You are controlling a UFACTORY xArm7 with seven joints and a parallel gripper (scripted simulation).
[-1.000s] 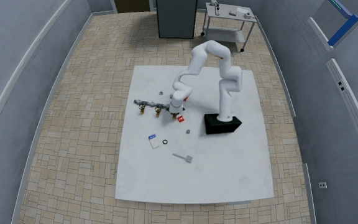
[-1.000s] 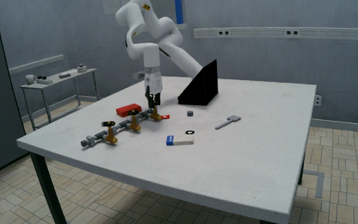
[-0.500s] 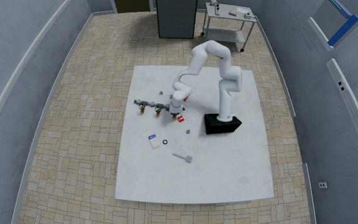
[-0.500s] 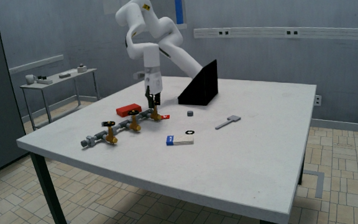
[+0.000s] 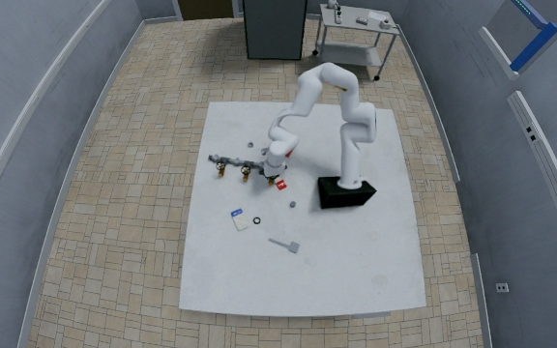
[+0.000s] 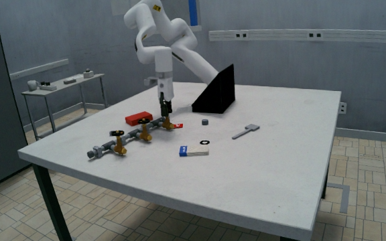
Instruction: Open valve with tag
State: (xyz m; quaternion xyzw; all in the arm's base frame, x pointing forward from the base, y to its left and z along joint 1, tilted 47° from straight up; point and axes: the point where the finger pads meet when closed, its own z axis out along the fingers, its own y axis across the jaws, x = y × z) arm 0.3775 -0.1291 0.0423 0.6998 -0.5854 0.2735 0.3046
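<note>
A grey pipe (image 5: 232, 161) (image 6: 131, 134) lies on the white table (image 5: 356, 271) (image 6: 263, 174) and carries three brass valves with black handwheels. The left valve (image 5: 220, 167) (image 6: 118, 134) and the middle valve (image 5: 246, 171) (image 6: 143, 122) stand free. A small red tag (image 5: 280, 184) (image 6: 178, 126) lies right beside the third valve (image 6: 167, 125) at the pipe's right end. My gripper (image 5: 271, 177) (image 6: 165, 113) points straight down onto that valve and is shut on its handwheel, which the fingers hide. The tag's writing is too small to read.
A red box (image 6: 139, 118) lies behind the pipe. A blue-and-white box (image 5: 239, 218) (image 6: 194, 150), a black ring (image 5: 256, 220) (image 6: 208, 142), a grey cylinder (image 5: 292, 204) (image 6: 205, 122) and a grey flat tool (image 5: 285, 245) (image 6: 245, 131) lie in front. The arm's black base (image 5: 346, 191) (image 6: 218, 90) stands to the right.
</note>
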